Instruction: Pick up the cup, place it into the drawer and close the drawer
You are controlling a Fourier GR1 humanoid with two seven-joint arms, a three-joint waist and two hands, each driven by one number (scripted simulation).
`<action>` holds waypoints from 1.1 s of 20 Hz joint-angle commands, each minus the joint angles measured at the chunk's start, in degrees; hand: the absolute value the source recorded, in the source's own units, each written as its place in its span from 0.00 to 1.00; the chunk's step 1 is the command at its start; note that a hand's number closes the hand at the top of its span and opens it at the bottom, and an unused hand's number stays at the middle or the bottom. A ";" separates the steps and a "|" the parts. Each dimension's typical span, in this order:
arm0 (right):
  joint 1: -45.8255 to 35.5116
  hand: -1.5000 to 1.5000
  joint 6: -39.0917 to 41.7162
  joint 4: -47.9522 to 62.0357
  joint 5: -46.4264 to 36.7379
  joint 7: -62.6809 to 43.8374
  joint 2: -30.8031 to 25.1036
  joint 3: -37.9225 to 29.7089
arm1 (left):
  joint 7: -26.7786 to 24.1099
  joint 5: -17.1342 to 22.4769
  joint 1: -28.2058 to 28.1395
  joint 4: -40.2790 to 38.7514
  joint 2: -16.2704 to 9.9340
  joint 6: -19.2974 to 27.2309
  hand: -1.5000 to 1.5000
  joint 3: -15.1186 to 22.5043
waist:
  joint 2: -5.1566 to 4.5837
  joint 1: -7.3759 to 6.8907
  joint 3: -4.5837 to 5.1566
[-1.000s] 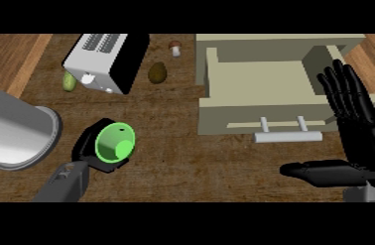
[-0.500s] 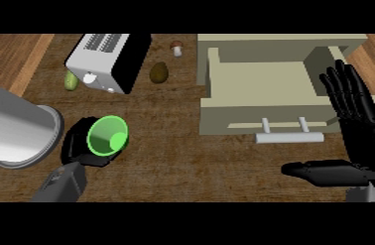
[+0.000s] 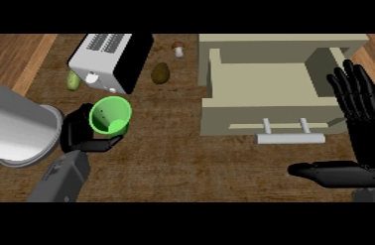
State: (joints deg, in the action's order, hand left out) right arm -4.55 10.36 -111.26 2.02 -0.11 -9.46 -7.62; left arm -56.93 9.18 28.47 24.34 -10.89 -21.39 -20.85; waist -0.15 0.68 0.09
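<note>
**A:** So what's on the counter (image 3: 190, 164), going left to right?

**B:** At the far left edge there's a big grey metal pot (image 3: 22, 127), partly cut off by the frame. Just right of it, in the lower left, is the left hand (image 3: 84, 132), with its fingers curled round the green cup (image 3: 110, 115). The cup is tipped so you look straight into its open mouth.

**A:** And above that?

**B:** Upper left has a toaster (image 3: 110, 60), silver with a black side. There's a small greenish thing (image 3: 73, 80) touching its left side, can't tell what it is. To the toaster's right sits a brown oval thing (image 3: 160, 73), and a little mushroom (image 3: 178, 49) is further up, near the top.

**A:** Where's the drawer?

**B:** Right half of the frame. The beige drawer (image 3: 271, 85) is pulled open, its pale handle (image 3: 290, 137) sticking out at the lower front. The cup is well apart from it, off to the left.

**A:** Other hand?

**B:** The right hand (image 3: 359, 120) is at the right edge, wide open, fingers straight and pointing up, thumb sticking out left near the bottom. It holds nothing.
</note>
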 commanded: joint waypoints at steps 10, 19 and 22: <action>1.45 0.00 0.92 2.10 0.83 2.29 -0.94 -2.77 | 14.23 -1.39 8.18 24.72 9.42 10.07 1.00 9.24 | 0.75 -1.45 -0.19; 2.68 0.00 1.73 -0.35 1.27 1.31 -0.85 -2.34 | 33.04 0.46 14.93 37.65 10.81 19.76 1.00 18.74 | 0.43 -0.37 -0.12; 0.90 0.00 1.88 3.43 0.75 3.60 -1.07 -2.91 | 34.78 -0.22 22.89 32.93 10.85 24.78 1.00 19.54 | 0.11 0.12 -0.12</action>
State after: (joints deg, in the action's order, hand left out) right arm -2.95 11.75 -109.62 2.78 2.33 -10.20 -10.08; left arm -25.97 8.50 45.21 58.33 -0.61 -2.40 -4.73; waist 0.17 0.26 -0.03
